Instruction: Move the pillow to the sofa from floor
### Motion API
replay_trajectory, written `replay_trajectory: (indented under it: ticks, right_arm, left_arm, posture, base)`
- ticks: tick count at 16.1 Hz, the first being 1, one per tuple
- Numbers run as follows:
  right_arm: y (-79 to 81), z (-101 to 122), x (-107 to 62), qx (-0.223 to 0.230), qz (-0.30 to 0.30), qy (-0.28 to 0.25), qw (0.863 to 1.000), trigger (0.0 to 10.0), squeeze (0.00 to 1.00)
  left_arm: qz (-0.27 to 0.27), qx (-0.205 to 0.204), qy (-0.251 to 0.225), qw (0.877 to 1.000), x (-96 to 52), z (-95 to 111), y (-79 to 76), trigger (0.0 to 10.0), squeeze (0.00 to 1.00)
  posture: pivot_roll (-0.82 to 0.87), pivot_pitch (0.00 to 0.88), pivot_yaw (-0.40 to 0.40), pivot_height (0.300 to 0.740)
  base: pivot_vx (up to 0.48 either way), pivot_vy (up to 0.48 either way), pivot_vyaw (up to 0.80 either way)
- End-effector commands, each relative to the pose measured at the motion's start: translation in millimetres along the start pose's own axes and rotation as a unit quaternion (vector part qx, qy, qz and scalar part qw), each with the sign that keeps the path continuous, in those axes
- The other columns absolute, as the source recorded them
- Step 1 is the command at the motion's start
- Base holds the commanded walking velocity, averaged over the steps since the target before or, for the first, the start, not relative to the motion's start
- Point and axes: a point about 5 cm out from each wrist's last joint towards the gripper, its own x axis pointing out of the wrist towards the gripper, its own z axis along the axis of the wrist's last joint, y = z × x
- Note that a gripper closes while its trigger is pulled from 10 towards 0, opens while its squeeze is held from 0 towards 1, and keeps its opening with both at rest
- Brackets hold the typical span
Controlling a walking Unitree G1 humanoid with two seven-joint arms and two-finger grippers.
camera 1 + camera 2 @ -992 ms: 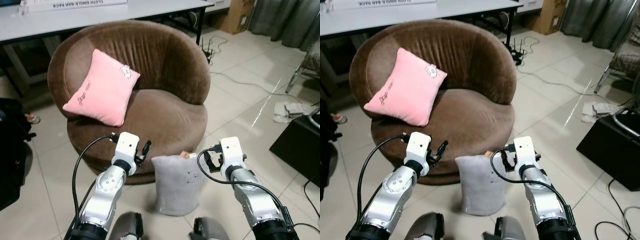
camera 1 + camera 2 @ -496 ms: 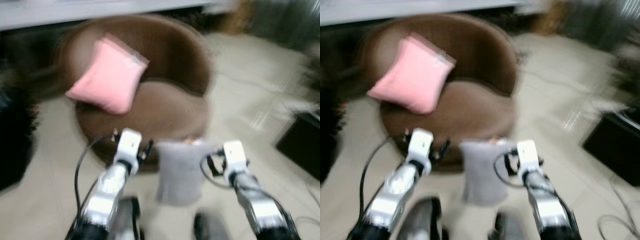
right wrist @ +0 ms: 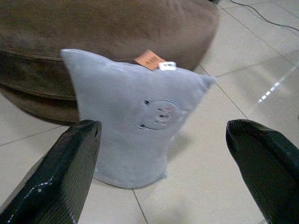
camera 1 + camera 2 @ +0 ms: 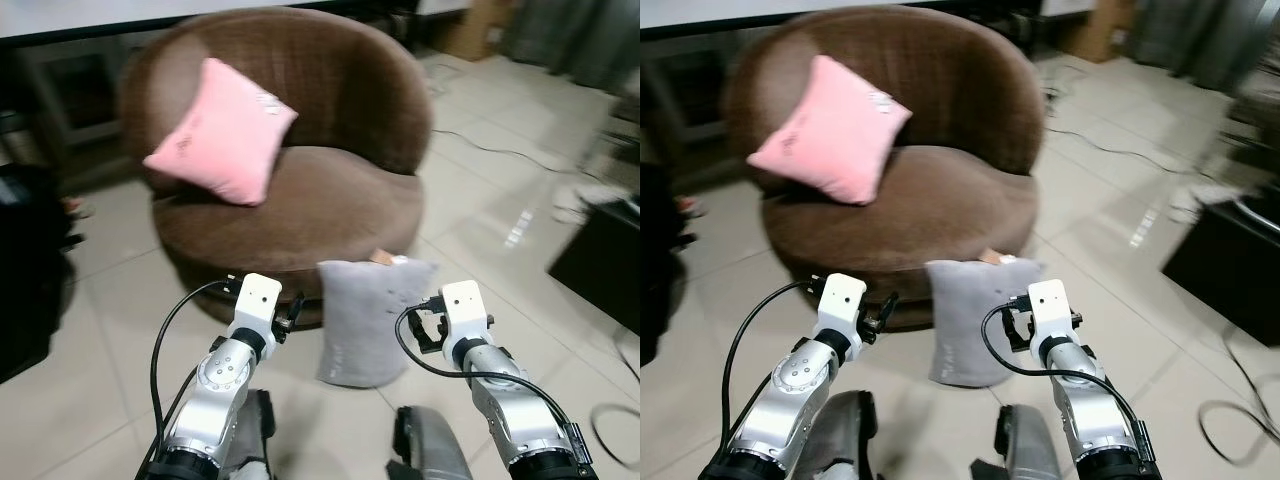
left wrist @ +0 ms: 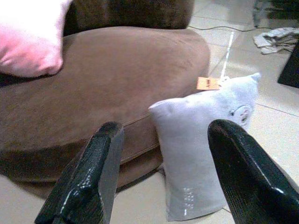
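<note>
The grey pillow (image 4: 366, 322) stood upright on the floor at lower centre, leaning against the brown sofa (image 4: 290, 215), so I flanked it. My left gripper (image 5: 163, 177) and right gripper (image 3: 163, 172) both had fingers spread apart, empty, just short of it.

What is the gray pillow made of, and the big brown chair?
The gray pillow looks like soft fleece or plush: matte, faintly fuzzy, with a bear face stitched on and a paper tag at the top. The brown round sofa chair looks like velvet or suede-like cloth: light and dark patches shift across its nap. Both are guesses from the look alone.
</note>
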Motion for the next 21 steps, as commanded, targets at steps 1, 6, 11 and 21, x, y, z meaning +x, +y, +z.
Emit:
replay_trajectory:
  ticks: [1, 6, 11, 21]
  right_arm:
    - [-2.5, 4.3, -0.6, -0.009, -0.001, -0.007, 1.0, 10.0, 0.0]
    - [-2.1, 2.2, -1.2, -0.003, -0.001, -0.002, 1.0, 10.0, 0.0]
    - [0.4, 2.3, 0.4, -0.005, 0.0, -0.001, 1.0, 10.0, 0.0]
    - [-0.5, 2.7, 1.6, -0.002, -0.005, 0.0, 1.0, 10.0, 0.0]
  left_arm:
    - [0.001, 0.005, -0.013, 1.0, 3.0, 7.0, 0.2, 10.0, 0.0]
    - [-0.002, 0.004, -0.021, 1.0, 1.2, 8.4, 0.4, 10.0, 0.0]
    - [0.0, 0.007, -0.021, 1.0, 1.0, 8.9, 2.7, 10.0, 0.0]
    - [-0.001, 0.01, -0.02, 1.0, 2.8, 10.3, 4.5, 10.0, 0.0]
  posture:
    - [-0.04, 0.0, 0.008, 0.588]
    - [-0.03, 0.0, 0.007, 0.588]
    - [-0.03, 0.001, 0.011, 0.588]
    - [-0.03, 0.005, 0.017, 0.588]
  base:
    - [0.0, 0.0, 0.0]
    - [0.11, 0.0, -0.41]
    - [0.283, 0.0, 0.0]
    - [0.291, 0.0, 0.0]
